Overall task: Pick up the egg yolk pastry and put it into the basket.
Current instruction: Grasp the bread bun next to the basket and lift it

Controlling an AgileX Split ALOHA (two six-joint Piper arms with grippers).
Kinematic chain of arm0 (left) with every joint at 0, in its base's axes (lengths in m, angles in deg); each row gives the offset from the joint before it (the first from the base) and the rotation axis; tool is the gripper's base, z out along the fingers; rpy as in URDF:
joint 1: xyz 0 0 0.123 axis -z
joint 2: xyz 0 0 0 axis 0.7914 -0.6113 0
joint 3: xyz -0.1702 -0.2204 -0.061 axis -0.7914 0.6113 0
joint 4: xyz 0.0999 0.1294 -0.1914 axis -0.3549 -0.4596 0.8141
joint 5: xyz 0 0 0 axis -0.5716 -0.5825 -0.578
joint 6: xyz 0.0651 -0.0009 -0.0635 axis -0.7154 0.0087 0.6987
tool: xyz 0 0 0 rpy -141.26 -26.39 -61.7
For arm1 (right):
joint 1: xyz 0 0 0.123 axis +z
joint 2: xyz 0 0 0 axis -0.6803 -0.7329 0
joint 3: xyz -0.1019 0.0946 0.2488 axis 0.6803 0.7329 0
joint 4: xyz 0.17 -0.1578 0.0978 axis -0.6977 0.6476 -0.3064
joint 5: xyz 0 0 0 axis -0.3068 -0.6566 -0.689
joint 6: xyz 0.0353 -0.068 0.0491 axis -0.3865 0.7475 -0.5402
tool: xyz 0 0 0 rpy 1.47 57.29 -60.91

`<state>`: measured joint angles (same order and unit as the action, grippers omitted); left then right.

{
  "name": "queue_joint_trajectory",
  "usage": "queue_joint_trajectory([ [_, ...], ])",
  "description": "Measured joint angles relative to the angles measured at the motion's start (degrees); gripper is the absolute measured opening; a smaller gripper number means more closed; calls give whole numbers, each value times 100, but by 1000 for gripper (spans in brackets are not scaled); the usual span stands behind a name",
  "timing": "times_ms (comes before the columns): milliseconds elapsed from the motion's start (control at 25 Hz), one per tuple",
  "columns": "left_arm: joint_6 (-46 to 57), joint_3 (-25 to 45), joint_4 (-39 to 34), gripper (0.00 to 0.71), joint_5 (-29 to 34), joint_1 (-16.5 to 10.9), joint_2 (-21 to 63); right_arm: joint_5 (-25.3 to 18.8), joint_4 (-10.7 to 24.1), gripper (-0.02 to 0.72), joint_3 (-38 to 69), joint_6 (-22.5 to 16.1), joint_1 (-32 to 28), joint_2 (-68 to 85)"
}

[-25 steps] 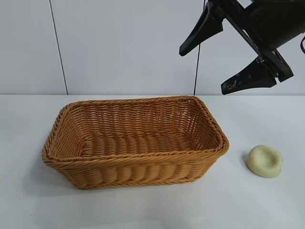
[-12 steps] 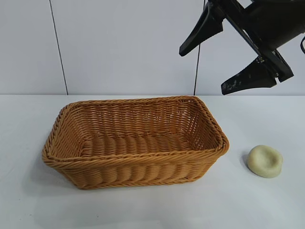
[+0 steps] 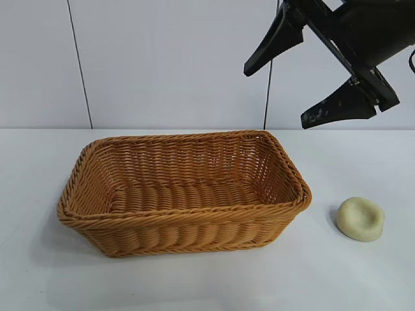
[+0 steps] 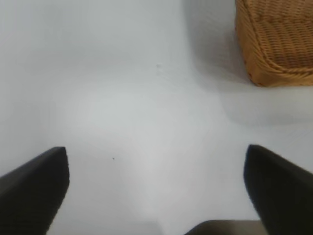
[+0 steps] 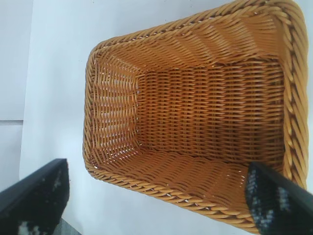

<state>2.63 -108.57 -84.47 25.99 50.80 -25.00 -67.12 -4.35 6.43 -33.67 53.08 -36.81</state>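
From the exterior view we see the large orange-brown rectangular woven wicker basket (image 3: 185, 191) standing on the white counter (image 3: 194, 285), with nothing inside it and its braided rim unbroken all round. The small pale cream-yellow dome-shaped egg yolk pastry (image 3: 360, 219) lies on the counter to the right of the basket, apart from its right wall, with a strip of bare counter between them and more bare surface in front of it. The right gripper (image 3: 297, 76) hangs high above the basket's right end, well clear of rim and pastry; its 2 black fingers (image 3: 337, 103) stand wide apart and hold nothing. Open counter stretches left of the basket and across the front edge. The left arm does not show here.

In the left wrist view we look over the left gripper (image 4: 156, 188), whose 2 dark fingers (image 4: 34, 188) are spread wide with nothing between them. Ahead lies plain white counter, and only 1 corner of the basket (image 4: 274, 44) shows, off to the side and well apart from the fingers.

In the right wrist view we look down into the basket (image 5: 112, 98); its woven floor is bare and the rim runs round the whole opening. The right fingers (image 5: 276, 200), spread wide, frame it from above without touching the weave.
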Motion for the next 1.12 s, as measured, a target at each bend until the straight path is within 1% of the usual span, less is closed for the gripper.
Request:
queue_joint_trajectory([
  [80,0,0,0,695,2,0,375,-106,276,695,-63,-65,0,-5],
  [160,0,0,0,695,22,0,498,-226,762,695,-233,-377,-7,-5],
  [200,0,0,0,695,22,0,498,-303,1122,695,-323,-585,-16,-5],
  [280,0,-5,0,695,27,0,513,-455,1930,695,-533,-1173,-36,-5],
  [400,0,-5,0,695,39,0,515,-765,3267,695,-714,-1913,-150,-5],
  [480,0,-5,0,695,39,0,515,-919,3845,695,-732,-2183,-289,-5],
  [520,0,-5,0,695,44,0,515,-959,4039,695,-732,-2262,-362,-12],
  [600,0,-5,0,695,44,0,515,-990,4173,695,-732,-2323,-565,-83],
  [680,0,-5,0,695,49,0,515,-990,4186,695,-732,-2335,-693,-231],
  [1120,0,-5,0,695,54,-20,515,-560,4201,695,-732,-2335,-721,-1815],
])
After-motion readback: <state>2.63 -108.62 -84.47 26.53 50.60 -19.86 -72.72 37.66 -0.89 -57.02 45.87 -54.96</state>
